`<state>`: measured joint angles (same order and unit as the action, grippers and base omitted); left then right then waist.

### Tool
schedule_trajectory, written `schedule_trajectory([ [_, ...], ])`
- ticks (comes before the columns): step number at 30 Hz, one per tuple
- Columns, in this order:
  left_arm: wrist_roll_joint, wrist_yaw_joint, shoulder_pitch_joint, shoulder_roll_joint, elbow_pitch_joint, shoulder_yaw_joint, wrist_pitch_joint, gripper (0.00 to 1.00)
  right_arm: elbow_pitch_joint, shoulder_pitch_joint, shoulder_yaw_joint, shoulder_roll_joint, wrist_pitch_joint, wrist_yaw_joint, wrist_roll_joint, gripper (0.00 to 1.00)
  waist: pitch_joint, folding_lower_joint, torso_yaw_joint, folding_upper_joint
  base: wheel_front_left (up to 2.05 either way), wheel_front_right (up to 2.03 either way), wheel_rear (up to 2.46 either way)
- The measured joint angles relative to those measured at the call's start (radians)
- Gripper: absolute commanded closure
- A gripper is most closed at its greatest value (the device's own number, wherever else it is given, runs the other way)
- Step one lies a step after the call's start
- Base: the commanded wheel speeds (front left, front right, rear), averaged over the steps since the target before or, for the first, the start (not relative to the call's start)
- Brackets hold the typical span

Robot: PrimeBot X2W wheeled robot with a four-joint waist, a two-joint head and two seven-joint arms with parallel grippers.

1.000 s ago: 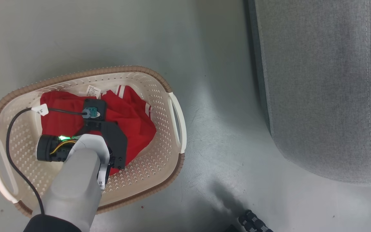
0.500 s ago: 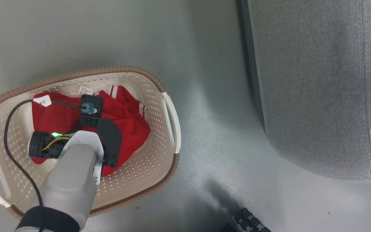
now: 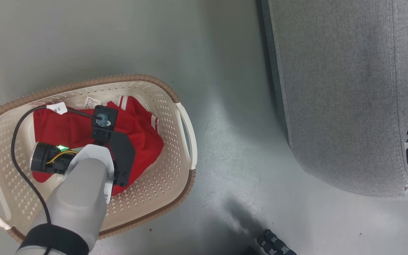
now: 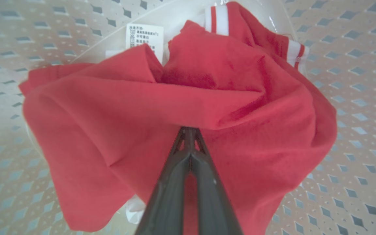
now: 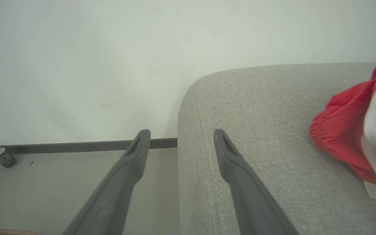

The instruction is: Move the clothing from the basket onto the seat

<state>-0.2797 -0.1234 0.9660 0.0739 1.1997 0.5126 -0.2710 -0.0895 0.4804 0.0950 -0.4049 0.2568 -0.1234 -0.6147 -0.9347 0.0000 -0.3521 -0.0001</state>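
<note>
So, the red garment (image 4: pixel 207 81) was found in the basket (image 3: pixel 168 92), a fold pinched by the left gripper (image 4: pixel 189 137); the seat (image 3: pixel 331 88) was seen well to the right, nearer the wide-spread right gripper (image 5: pixel 180 133).

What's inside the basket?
Crumpled red clothing with white stripes and a white label lies in the basket; the left gripper pinches a fold. Anything underneath is covered.

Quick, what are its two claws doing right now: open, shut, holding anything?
Its left gripper: shut, pinching a fold of the red garment in the basket.
Its right gripper: open, holding nothing, near the seat.
</note>
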Motion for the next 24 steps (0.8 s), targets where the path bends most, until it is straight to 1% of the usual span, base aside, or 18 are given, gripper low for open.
schedule_trajectory([
  [6, 0.000, 0.000, 0.001, -0.005, 0.002, -0.001, 0.022, 1.00, 0.016, 0.003, -0.004, 0.013, 0.000, 0.000, 0.005, 0.00, 0.015, 0.0000, 0.003, 0.0000, 0.00, 0.00, 0.00],
  [12, 0.000, 0.002, 0.001, -0.007, -0.003, 0.006, 0.065, 1.00, 0.030, 0.005, -0.019, 0.016, 0.000, 0.000, 0.005, 0.00, 0.039, 0.0000, 0.009, 0.0001, 0.00, 0.00, 0.00],
  [24, -0.008, 0.072, -0.020, -0.020, -0.034, 0.023, 0.172, 1.00, 0.059, 0.005, -0.033, 0.016, 0.000, 0.000, 0.016, 0.00, 0.117, 0.0000, 0.036, 0.0001, 0.00, 0.00, 0.00],
])
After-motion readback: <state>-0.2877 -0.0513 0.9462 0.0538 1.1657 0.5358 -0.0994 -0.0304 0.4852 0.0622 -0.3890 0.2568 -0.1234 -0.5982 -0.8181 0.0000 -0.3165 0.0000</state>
